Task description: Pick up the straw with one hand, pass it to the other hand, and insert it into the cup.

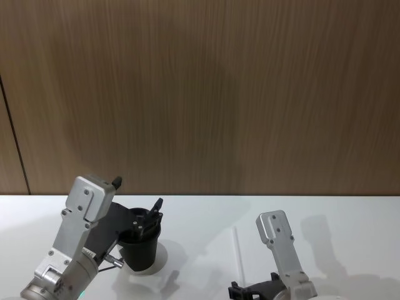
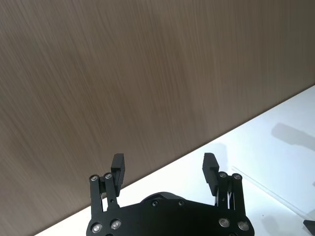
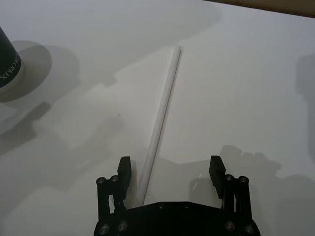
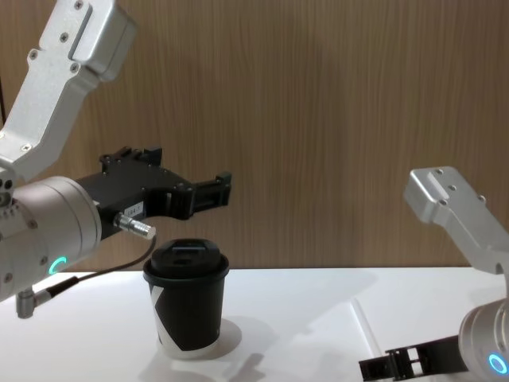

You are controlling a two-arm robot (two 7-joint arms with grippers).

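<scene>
The white worktop (image 1: 350,250) carries the cup and the straw, well apart. The left end effector (image 4: 213,189) hangs released above the cup's lid, fingers (image 2: 118,164) spread on nothing. The right end effector (image 3: 170,164) sits low over the worktop at the straw's near end, also released and holding nothing. The cup (image 4: 187,310) stands upright on the left. The straw (image 3: 162,113) lies flat on the right, its near end running in between the right fingers but closer to one of them.

That offset is the likely trouble. A closing finger could shove the straw sideways, or it could roll free. A grip so near the end may let it droop and spoil the handover. The left end effector could also tip the cup if it drops.
</scene>
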